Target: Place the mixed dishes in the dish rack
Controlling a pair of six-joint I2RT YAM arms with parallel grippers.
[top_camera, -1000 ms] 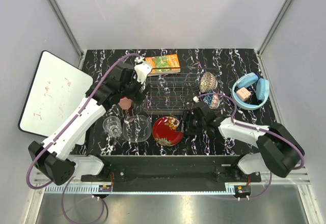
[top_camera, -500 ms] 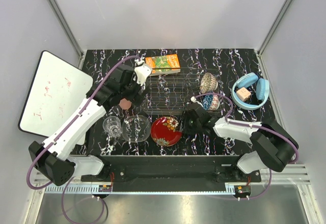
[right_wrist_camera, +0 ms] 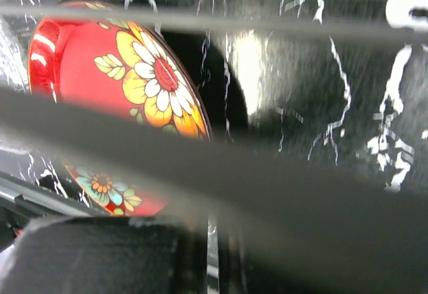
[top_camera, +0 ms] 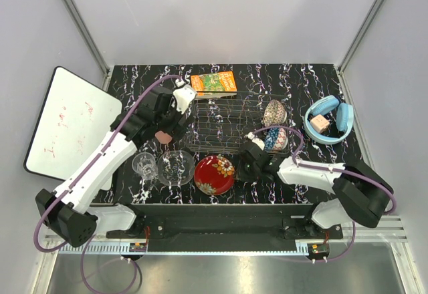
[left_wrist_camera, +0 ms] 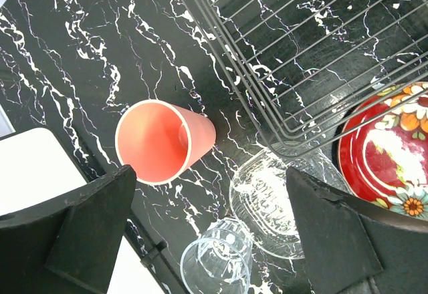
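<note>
- Left hand (top_camera: 170,119): fingers wide apart, holding nothing, poised above the salmon-pink cup (left_wrist_camera: 164,140).
- Salmon-pink cup: stands upright on the counter (top_camera: 314,80), just left of the dish rack (top_camera: 221,120).
- Right hand (top_camera: 244,166): fingers clamped together on the right rim of the red floral plate (top_camera: 215,174).
- Red floral plate: in front of the dish rack, right side tilted up.
- Clear glass bowl (top_camera: 176,167) and clear drinking glass (top_camera: 145,165): on the counter, left of the plate.

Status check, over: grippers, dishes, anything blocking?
Left gripper open above salmon-pink cup standing upright. Right gripper shut at red floral plate right rim, grip unconfirmed. Clear glass bowl close beside plate's left.
</note>
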